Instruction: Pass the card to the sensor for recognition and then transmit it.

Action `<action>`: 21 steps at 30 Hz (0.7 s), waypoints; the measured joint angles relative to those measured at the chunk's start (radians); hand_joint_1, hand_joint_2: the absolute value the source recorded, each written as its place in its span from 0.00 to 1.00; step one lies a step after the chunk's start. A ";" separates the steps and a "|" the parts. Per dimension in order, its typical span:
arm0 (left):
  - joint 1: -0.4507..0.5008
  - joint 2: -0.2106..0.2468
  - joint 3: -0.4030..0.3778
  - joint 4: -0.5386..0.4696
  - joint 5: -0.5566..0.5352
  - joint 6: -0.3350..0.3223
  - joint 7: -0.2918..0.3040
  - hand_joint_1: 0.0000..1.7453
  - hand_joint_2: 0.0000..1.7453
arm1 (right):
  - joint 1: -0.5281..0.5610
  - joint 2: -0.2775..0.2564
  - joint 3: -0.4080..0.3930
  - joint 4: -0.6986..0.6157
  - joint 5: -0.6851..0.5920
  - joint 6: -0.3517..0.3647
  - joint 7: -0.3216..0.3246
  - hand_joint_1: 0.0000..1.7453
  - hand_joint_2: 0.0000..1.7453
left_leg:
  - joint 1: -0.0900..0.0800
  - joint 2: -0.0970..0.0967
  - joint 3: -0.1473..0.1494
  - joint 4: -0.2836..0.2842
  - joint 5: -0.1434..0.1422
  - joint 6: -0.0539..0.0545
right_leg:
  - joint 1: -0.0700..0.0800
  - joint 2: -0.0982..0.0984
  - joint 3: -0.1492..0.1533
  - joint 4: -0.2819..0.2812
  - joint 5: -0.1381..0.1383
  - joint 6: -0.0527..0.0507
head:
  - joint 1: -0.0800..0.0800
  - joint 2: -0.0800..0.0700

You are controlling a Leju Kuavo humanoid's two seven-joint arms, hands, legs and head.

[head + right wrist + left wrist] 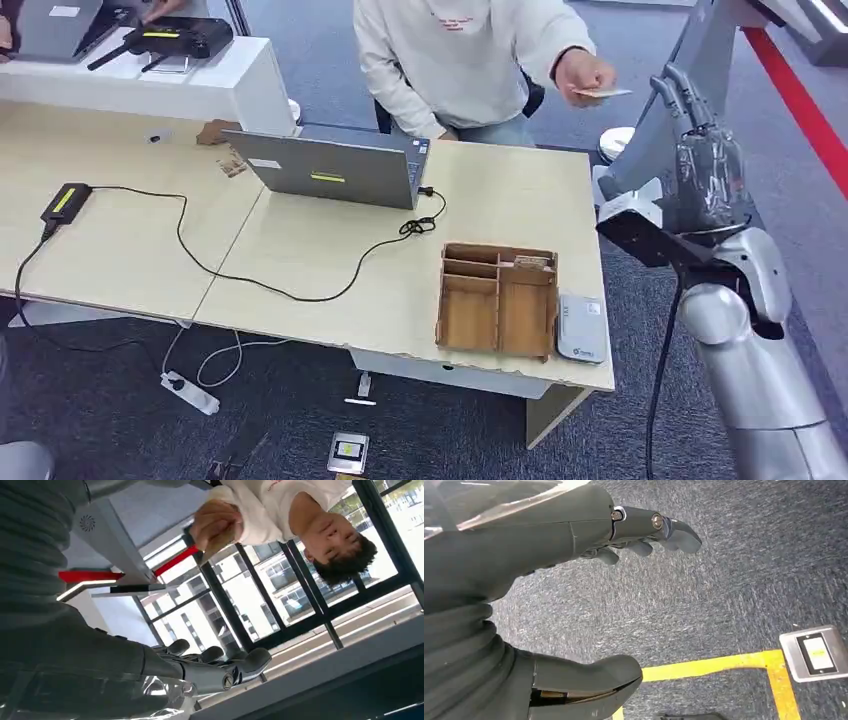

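A person in a white sweatshirt sits behind the desk and holds out a pale card (603, 93) in one hand (580, 73). My right hand (702, 150) is raised beside the desk's right end. Its fingers (680, 92) point up just right of the card, apart and holding nothing. In the right wrist view the same fingers (220, 666) are spread, with the person's hand (215, 524) beyond them. The grey-white card sensor (581, 328) lies at the desk's front right corner. My left hand (549, 545) hangs over the carpet, fingers (659, 527) and thumb (589, 680) apart, empty.
A wooden compartment box (497, 298) stands next to the sensor. A grey laptop (335, 168) with a trailing black cable (250, 275) sits mid-desk, and a black device (65, 202) is at the left. On the floor are a power strip (190, 392), yellow tape (724, 664) and a small grey unit (816, 652).
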 joint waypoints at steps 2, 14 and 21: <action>0.000 0.002 0.000 0.002 0.005 -0.009 0.002 0.00 1.00 | 0.000 -0.002 0.003 -0.004 0.000 0.003 0.000 0.00 1.00 | 0.000 0.000 0.000 0.000 0.000 0.000 | 0.000 0.000 0.000 0.000 0.000 0.000 | 0.000 0.000; 0.000 0.016 0.000 0.005 0.079 -0.070 0.048 0.00 1.00 | -0.049 0.036 0.021 0.052 -0.015 -0.028 -0.070 0.00 1.00 | 0.000 0.000 -0.001 0.000 0.000 0.000 | 0.000 0.000 -0.001 0.000 0.000 0.000 | 0.000 0.000; -0.001 0.024 -0.004 0.002 0.100 -0.054 0.050 0.00 1.00 | -0.118 0.090 0.035 0.172 -0.024 -0.054 -0.098 0.00 1.00 | 0.001 -0.001 -0.002 0.000 0.000 0.000 | 0.000 -0.001 -0.001 0.000 0.000 0.000 | 0.000 0.000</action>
